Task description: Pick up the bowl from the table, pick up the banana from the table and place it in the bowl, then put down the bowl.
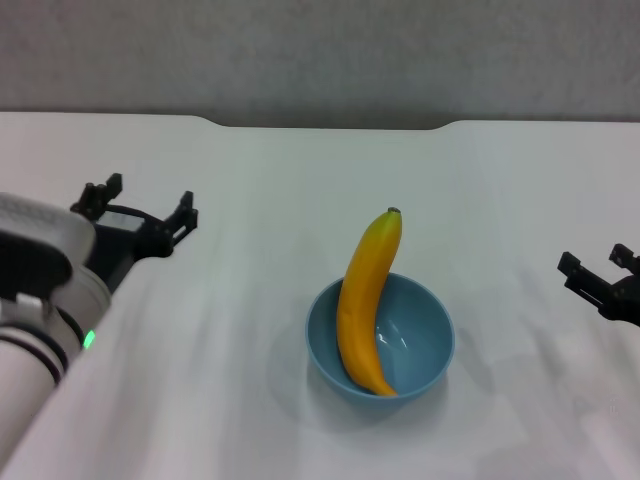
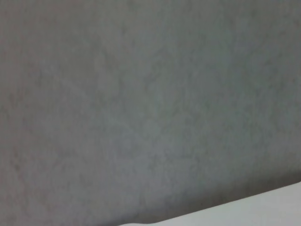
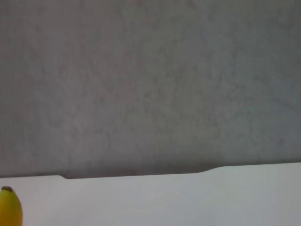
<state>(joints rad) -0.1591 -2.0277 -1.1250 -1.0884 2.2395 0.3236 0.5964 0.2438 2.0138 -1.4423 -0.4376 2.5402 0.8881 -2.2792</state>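
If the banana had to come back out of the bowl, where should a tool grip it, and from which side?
Probably the upper half of the banana, near the stem end. It leans on the far rim of the bowl and sticks out clear above it, while its lower end lies inside. Coming from above, across its width, avoids the rim.

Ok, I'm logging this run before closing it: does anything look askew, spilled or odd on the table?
Nothing spilled or damaged. The banana stands tilted in the bowl, its stem end sticking out well past the far rim, since it is longer than the bowl is wide. The bowl sits on the table; left gripper and right gripper are clear, fingers open.
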